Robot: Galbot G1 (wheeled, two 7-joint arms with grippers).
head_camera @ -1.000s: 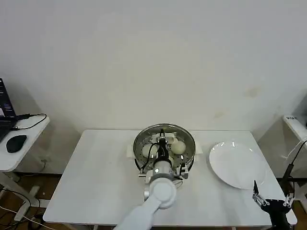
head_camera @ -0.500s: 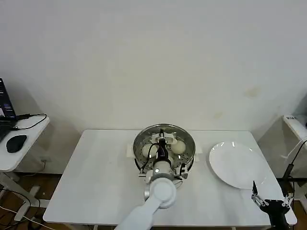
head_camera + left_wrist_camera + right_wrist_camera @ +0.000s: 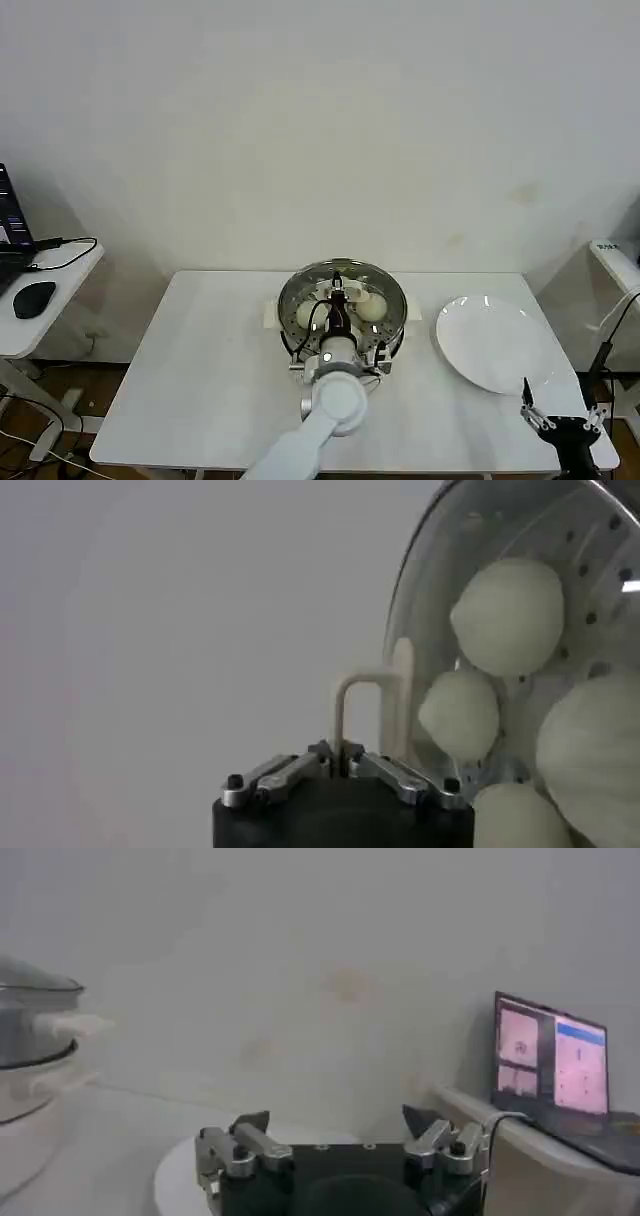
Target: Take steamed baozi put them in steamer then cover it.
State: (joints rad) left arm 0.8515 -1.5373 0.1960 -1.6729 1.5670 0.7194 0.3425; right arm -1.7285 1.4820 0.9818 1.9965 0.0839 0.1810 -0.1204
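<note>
nearly done, judging by how things lie: the steamed baozi [image 3: 508, 615] sit inside the steamer [image 3: 291, 300] on its perforated tray, seen through the clear glass of the cover [image 3: 385, 284], which lies over the pot. four cream-white buns show in the left wrist view, and the white plate [image 3: 495, 345] to the robot's right carries none. what seems left is to let go of the lid and draw the arm away; whether the lid is fully seated on the rim cannot be told.

the left gripper [image 3: 338, 297] is over the middle of the steamer, at the centre of the lid. in the left wrist view its fingers [image 3: 392, 768] are drawn together on the pale bar handle [image 3: 363, 708], which stands up between them, so the lid appears to be in its grip.

the right gripper [image 3: 558, 418] waits low at the near right corner of the white table [image 3: 200, 380], well apart from the steamer, jaws spread wide and holding nothing.
</note>
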